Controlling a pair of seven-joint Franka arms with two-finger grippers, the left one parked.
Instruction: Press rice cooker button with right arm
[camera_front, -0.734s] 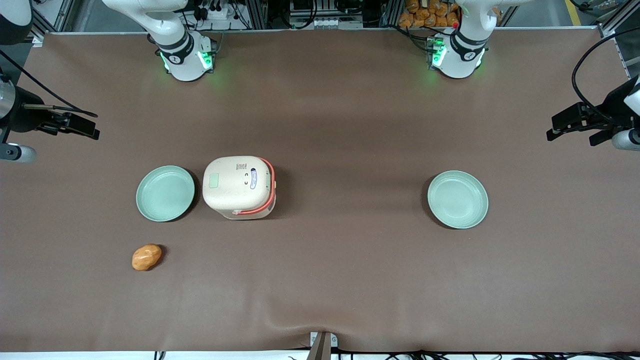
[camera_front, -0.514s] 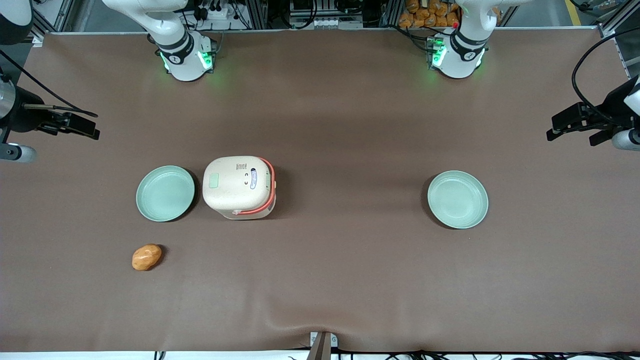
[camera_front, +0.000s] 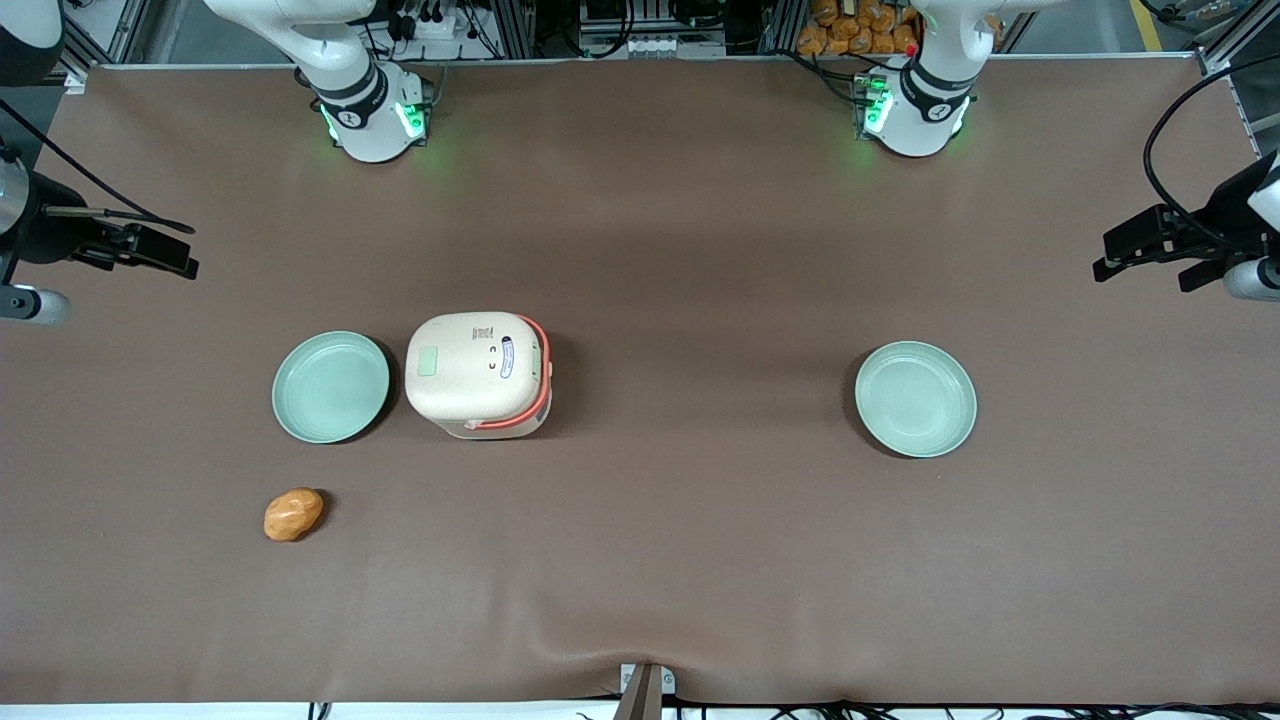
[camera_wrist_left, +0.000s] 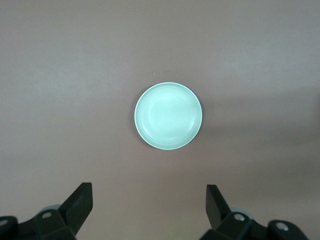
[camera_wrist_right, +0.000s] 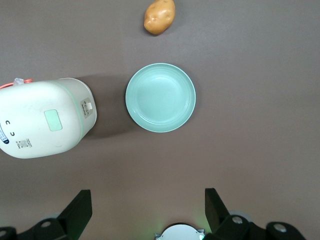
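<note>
On the table (camera_front: 700, 250) there is one rice cooker (camera_front: 478, 375) with one green button (camera_front: 428, 362) and one oval label (camera_front: 507, 357) on its lid. There are two green plates (camera_front: 331, 387) (camera_front: 915, 399), one potato (camera_front: 293, 514), and one working gripper (camera_wrist_right: 147, 210), its fingers spread apart.

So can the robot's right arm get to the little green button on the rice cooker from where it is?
Probably yes. The button sits bare on top of the rice cooker, with nothing on or over it. The gripper hangs open, high above the table beside the nearby plate, and nothing stands in its way.
</note>
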